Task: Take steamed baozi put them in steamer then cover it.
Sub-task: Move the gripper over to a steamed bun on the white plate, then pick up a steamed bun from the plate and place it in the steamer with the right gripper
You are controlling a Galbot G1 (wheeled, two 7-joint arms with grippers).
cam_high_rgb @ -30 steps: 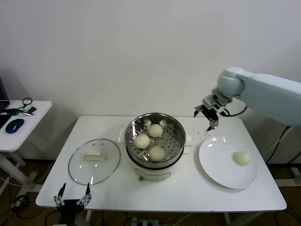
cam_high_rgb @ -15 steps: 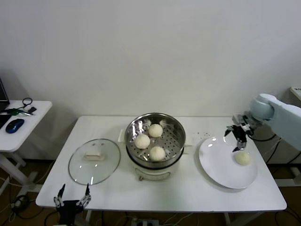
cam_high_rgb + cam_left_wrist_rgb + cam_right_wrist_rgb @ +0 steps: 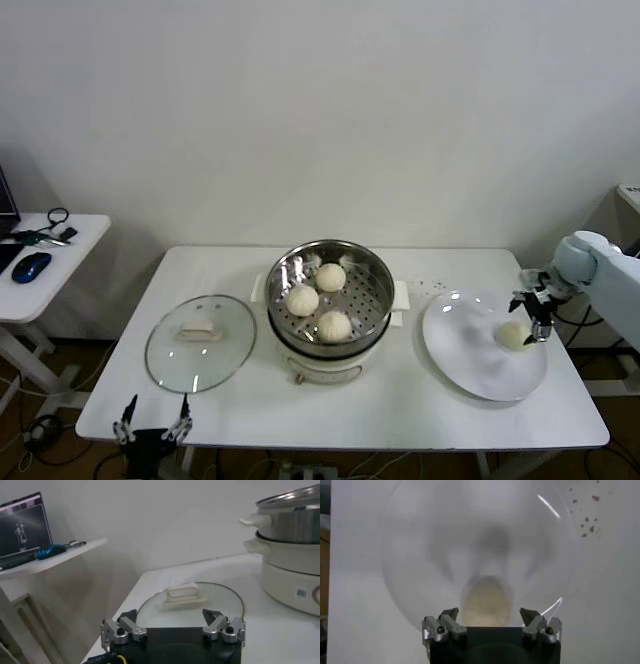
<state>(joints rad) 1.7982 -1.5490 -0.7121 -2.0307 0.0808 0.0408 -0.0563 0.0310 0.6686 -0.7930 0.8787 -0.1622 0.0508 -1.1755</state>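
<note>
Three baozi loaded; fourth pending, lid off.

Three smooth, domed cream baozi [image 3: 318, 297] lie on the perforated tray of the shiny steel steamer [image 3: 377, 306] at frame centre. The last baozi [image 3: 513, 335] rests on the flat white plate [image 3: 470, 350] at right. The right pincer [image 3: 531, 309] hovers just beside it, fully open and empty. The left pincer [image 3: 150, 427], open and empty, idles at the lower left desk [image 3: 400, 410] edge. The round glass lid [image 3: 200, 343] awaits placement.
</note>
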